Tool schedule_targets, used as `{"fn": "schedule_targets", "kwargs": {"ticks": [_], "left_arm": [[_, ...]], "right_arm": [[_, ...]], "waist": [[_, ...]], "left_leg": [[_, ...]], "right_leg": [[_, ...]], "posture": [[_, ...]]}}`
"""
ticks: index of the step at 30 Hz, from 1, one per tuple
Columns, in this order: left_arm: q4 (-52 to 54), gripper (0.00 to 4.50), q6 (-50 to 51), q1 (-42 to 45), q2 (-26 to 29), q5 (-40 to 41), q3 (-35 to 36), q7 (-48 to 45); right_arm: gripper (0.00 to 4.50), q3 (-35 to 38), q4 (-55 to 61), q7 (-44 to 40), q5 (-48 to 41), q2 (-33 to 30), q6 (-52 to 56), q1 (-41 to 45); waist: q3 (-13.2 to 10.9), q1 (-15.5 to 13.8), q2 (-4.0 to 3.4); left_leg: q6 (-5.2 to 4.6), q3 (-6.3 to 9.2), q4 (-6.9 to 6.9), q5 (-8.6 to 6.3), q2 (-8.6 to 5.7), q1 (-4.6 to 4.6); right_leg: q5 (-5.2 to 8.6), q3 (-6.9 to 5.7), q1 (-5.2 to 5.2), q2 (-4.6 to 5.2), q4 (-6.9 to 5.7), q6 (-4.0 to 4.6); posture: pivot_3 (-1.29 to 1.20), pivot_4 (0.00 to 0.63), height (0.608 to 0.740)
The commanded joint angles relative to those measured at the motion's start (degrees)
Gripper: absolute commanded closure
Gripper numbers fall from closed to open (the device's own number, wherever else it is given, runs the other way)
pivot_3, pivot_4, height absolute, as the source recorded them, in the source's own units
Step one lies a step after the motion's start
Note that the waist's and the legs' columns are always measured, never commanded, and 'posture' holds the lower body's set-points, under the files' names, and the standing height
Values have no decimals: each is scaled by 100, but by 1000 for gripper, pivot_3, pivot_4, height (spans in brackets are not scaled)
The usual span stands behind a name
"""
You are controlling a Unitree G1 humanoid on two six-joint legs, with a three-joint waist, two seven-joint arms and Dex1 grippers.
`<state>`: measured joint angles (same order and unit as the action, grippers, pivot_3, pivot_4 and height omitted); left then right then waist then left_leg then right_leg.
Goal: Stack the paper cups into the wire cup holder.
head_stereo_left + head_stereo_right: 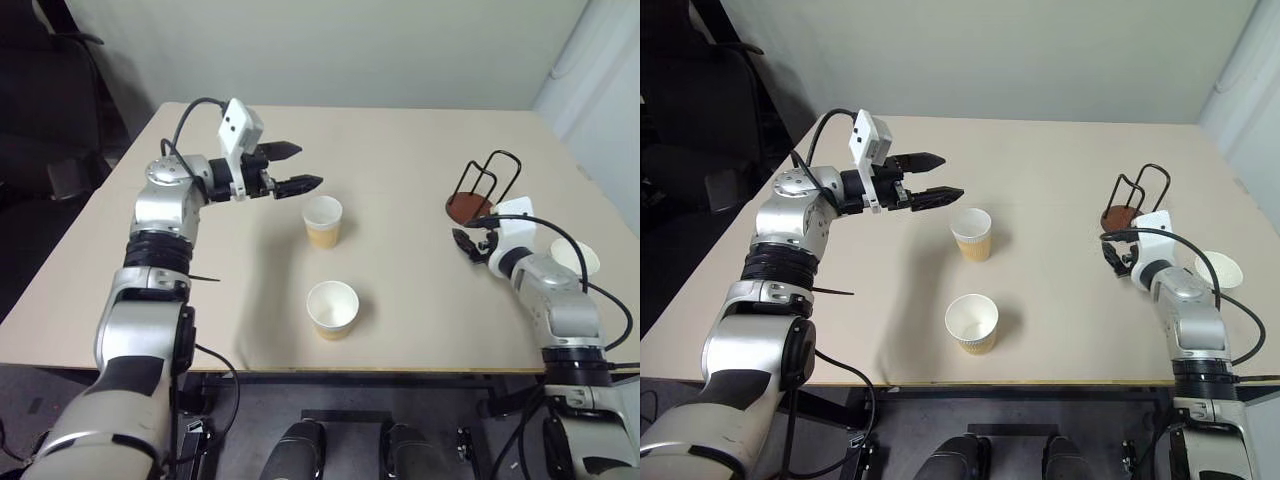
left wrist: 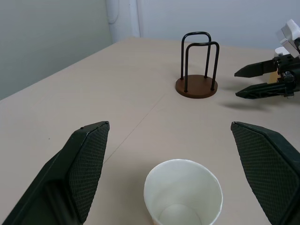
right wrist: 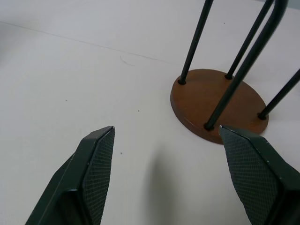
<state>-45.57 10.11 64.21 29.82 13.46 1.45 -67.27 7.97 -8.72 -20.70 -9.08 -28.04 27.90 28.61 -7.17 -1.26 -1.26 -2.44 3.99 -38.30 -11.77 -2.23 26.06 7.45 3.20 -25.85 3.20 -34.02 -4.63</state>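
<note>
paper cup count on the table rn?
3: far cup just off the left gripper, near cup by the table's front edge, third cup beside the right arm.

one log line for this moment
stage: reaching | left gripper: open, above far paper cup | right gripper: open beside wire cup holder, empty | near paper cup: upright on table

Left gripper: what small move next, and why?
Probably ease the left gripper forward and down until its open fingers sit either side of the far paper cup. The cup stands upright just ahead of it, ungrasped, and the wire cup holder is empty, so a first pick seems due.
</note>
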Motion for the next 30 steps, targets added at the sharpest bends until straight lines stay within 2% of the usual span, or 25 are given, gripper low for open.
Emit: {"fn": "schedule_targets", "kwargs": {"ticks": [1, 9, 19, 24, 30], "left_arm": [[-1, 57, -108, 192, 44, 1, 85, -13], [116, 57, 16, 191, -16, 105, 95, -129], [401, 57, 437, 469, -462, 417, -220, -1516], [-11, 57, 113, 693, -618, 199, -321, -1547], [1, 57, 78, 565, -536, 221, -276, -1533]], "right_arm": [[907, 140, 92, 29, 13, -85, -156, 124], [907, 211, -104, 16, 17, -183, -274, 209], [907, 585, 343, 103, -63, -555, -40, -49], [907, 526, 537, 148, 20, -582, 166, 72], [907, 348, 512, 190, 35, -394, 278, 372]], "waist": [[0, 0, 0], [0, 3, 0], [0, -29, 0], [0, 10, 0], [0, 35, 0]], "left_leg": [[0, 0, 0, 0, 0, 0], [2, 0, 0, -1, 0, 0], [3, 0, 0, -7, 0, 2], [-1, -1, 1, -5, 4, -2], [-12, -2, 1, 4, 3, -2]], "right_leg": [[0, 0, 0, 0, 0, 1], [3, 0, 0, 0, -1, 6], [2, 0, 0, 2, 1, 3], [-11, 0, 1, 0, 0, -19], [-13, 3, 0, 0, -1, -23]], "posture": [[0, 150, 740], [0, 150, 740], [0, 150, 740], [0, 150, 740], [0, 150, 740]]}}
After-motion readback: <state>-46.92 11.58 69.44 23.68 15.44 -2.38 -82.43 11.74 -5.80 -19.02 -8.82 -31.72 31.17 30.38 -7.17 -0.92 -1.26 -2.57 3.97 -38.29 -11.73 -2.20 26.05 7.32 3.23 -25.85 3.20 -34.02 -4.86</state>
